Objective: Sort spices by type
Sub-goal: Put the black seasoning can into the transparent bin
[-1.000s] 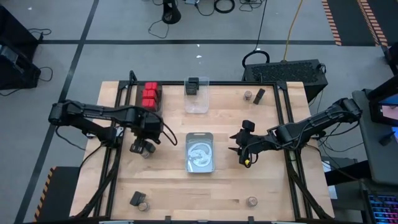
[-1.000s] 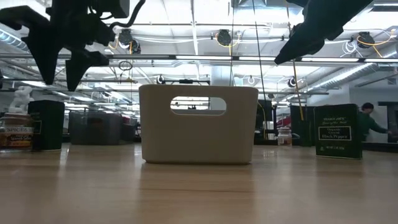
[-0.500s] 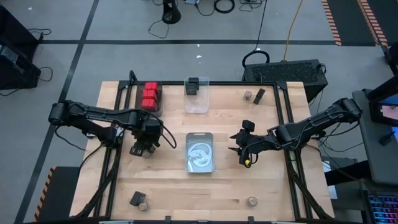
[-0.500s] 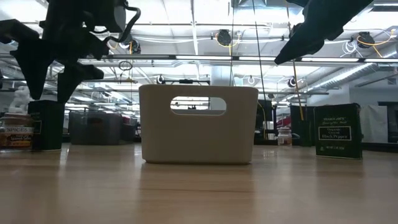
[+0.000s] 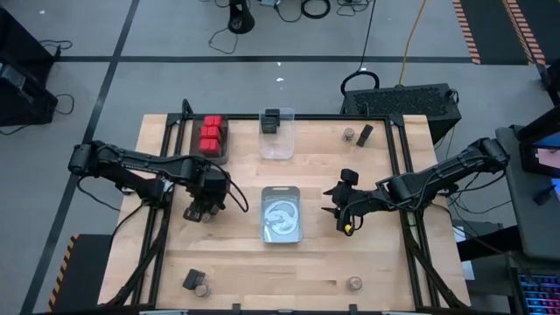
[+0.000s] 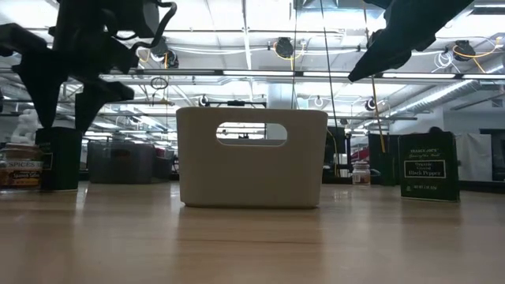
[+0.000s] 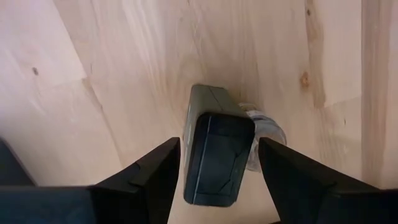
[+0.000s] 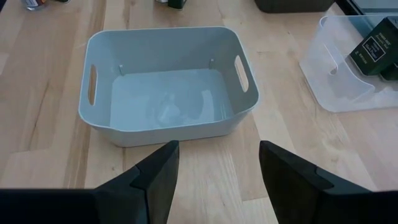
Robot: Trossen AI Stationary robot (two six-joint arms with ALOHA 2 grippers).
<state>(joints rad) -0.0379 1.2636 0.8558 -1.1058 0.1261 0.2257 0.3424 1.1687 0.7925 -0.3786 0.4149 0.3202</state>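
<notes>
The left tool (image 5: 202,210) has come down lower than a moment ago, fingers partly open around a black spice box (image 7: 216,155) standing on the counter (image 5: 236,262). A small jar (image 7: 264,134) touches the box. The grab looks close. The right tool (image 5: 342,214) waits open beside the grey bin (image 8: 165,84).

grey floor (image 5: 175,35) with cables; ceiling pipes (image 6: 252,75) and lights overhead.
</notes>
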